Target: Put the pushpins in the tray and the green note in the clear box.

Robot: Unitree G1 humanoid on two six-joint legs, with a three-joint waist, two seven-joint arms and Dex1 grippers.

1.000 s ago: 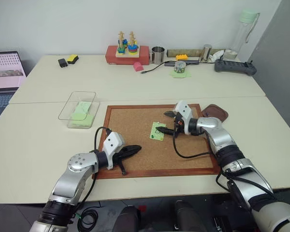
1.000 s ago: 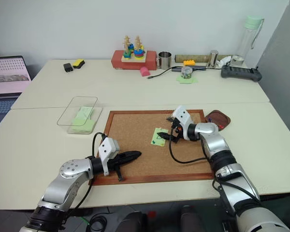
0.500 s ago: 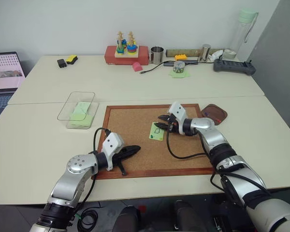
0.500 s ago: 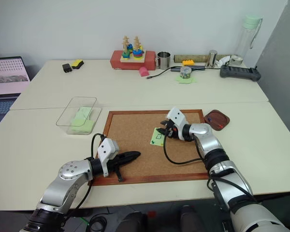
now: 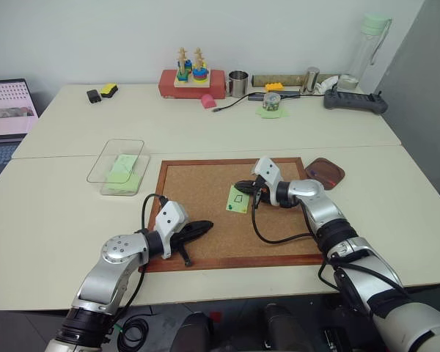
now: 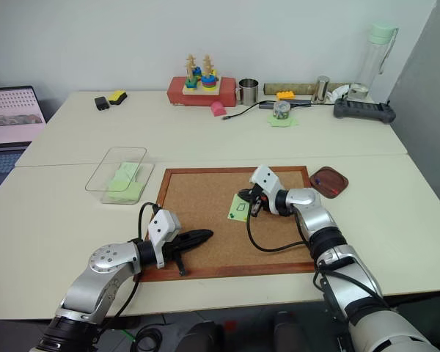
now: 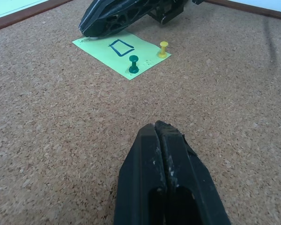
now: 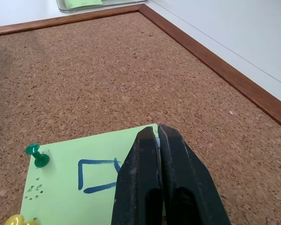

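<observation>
Green note (image 7: 123, 55) lies flat on corkboard (image 5: 205, 220), near its middle, blue outline drawn on it. Two pins stuck in note: green pin (image 7: 133, 64) and yellow pin (image 7: 163, 48), side by side near one edge. Right tool (image 8: 157, 136) over opposite edge of note, fingers pressed together; whether anything is pinched between them, cannot tell. Left tool (image 7: 159, 133) closed, empty, low over bare cork, well apart from note. Tray (image 5: 325, 172) on desk (image 5: 59, 213) just beside board's far right corner. Clear box (image 5: 119, 165) left of board, pale papers inside.
</observation>
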